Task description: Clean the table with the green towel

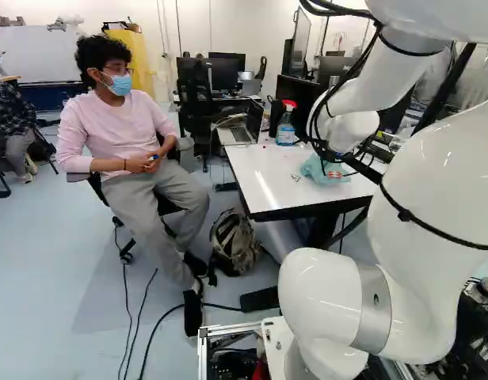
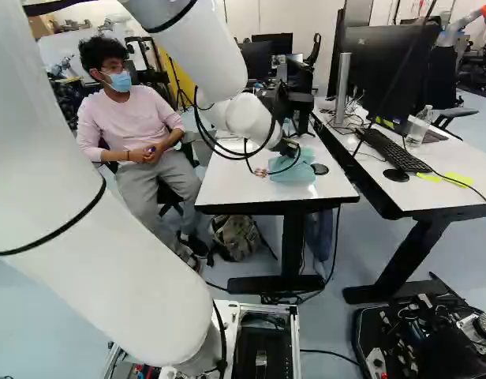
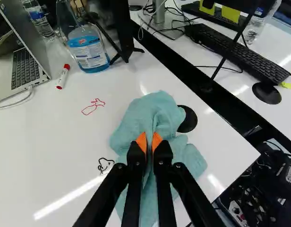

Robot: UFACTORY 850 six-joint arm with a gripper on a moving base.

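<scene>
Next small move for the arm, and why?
Probably slide the towel sideways over the black scribble, keeping it pressed to the table. The gripper is shut on a fold, the towel lies on the tabletop, and that mark sits just beside it, nearer than the red one.

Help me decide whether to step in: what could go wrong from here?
The pincer holds only a fold of the towel, so it might slip free, or bunch up and miss the black mark. A wide wipe at the red mark could roll the marker away or bump the bottle near it.
</scene>
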